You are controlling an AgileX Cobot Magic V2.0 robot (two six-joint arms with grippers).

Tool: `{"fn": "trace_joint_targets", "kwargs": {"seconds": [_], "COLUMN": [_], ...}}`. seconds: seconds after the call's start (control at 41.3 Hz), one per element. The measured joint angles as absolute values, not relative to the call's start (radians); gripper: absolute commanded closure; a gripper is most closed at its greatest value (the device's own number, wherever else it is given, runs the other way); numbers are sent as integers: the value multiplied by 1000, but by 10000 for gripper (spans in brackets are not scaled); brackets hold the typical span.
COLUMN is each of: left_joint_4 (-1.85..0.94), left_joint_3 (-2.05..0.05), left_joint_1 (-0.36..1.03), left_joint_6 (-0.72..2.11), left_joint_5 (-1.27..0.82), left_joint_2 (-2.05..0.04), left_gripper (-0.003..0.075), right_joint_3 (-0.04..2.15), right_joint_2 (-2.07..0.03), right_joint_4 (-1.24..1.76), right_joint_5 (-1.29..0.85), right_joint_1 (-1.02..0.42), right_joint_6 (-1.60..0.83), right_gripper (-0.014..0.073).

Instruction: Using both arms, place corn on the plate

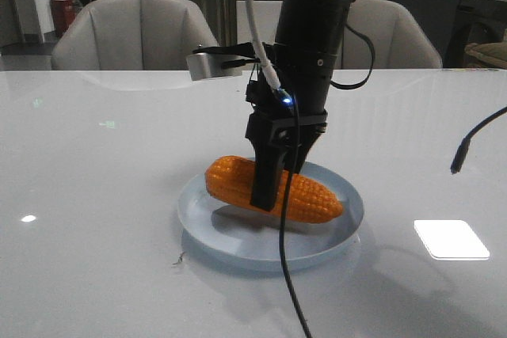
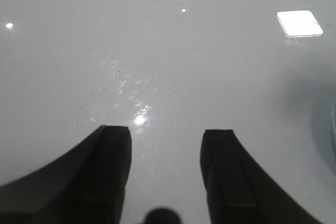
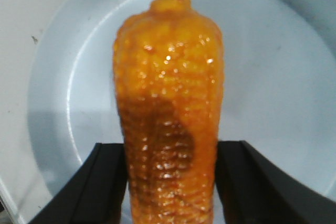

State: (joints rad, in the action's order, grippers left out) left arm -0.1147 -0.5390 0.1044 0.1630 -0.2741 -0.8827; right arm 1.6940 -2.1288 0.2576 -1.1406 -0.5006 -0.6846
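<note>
Corn (image 1: 273, 189) gripped around middle by right gripper (image 1: 273, 184), held over plate (image 1: 238, 247), near front edge of desk (image 1: 95, 156), about midway along it. Contact with plate cannot be told. Left gripper (image 2: 165, 169) spread apart, nothing held. Corn best lowered gently until rested flat inside rim, then let go slowly.

Orange-yellow kernel-rowed corn (image 1: 273, 189), pale blue plate (image 1: 238, 243).

The black right gripper (image 1: 273, 184) hides the middle of the corn (image 1: 313, 195) in the front view. In the right wrist view, the corn's near end runs off the edge, and so does the plate (image 3: 273, 77).
</note>
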Motion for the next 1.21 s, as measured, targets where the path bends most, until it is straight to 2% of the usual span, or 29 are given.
{"fn": "trace_joint_targets", "kwargs": {"seconds": [0.387,0.677,0.871,1.064,1.209], "left_joint_4": [-115,-115,-115,-115,-115], "left_joint_3": [-539,-539,-539,-539,-539], "left_joint_1": [104,104,104,104,104], "left_joint_6": [163,163,163,163,163], "left_joint_5": [-274,-274,-274,-274,-274], "left_joint_2": [-883,-883,-883,-883,-883], "left_gripper": [337,337,337,337,337], "right_joint_3": [1748,1983,2082,2099,2099], "right_joint_2": [-2129,-2120,-2077,-2011,-1964], "right_joint_4": [258,195,174,170,170], "right_joint_5": [-1163,-1220,-1233,-1243,-1250], "right_joint_1": [-501,-501,-470,-416,-373], "right_joint_6": [-685,-665,-558,-401,-379], "right_gripper": [116,116,116,116,116]}}
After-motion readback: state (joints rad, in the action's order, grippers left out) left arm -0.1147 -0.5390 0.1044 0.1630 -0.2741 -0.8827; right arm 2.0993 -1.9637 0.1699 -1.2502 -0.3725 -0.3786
